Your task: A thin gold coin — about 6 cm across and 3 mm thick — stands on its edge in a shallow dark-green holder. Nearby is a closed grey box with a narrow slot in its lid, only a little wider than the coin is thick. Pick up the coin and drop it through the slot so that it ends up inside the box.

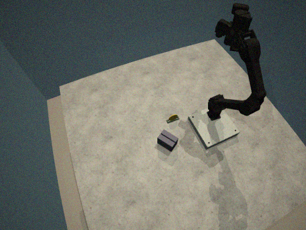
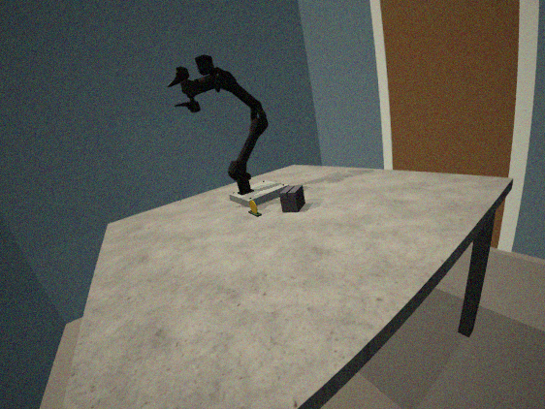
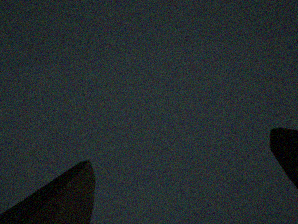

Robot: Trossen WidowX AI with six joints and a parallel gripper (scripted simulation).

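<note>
Nearby, the coin point(image 1: 173, 117) stands beside the box point(image 1: 167, 139), apparently unobstructed, with the tool point(image 2: 182, 94) spread wide, raised.

There is one coin point(image 1: 172, 117), gold and round. It has one green holder point(image 1: 172, 120). There is one grey box point(image 1: 167, 139) with one slot on top. There is one black arm point(image 1: 253, 71), one white plate point(image 1: 218, 131) and one table point(image 1: 122, 177).

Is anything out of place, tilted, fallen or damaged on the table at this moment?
Nothing stands out. The gold coin stands on edge in its green holder, the grey box sits closed and upright beside it, slot on top. The gripper is open, raised high above the table, holding nothing.
</note>
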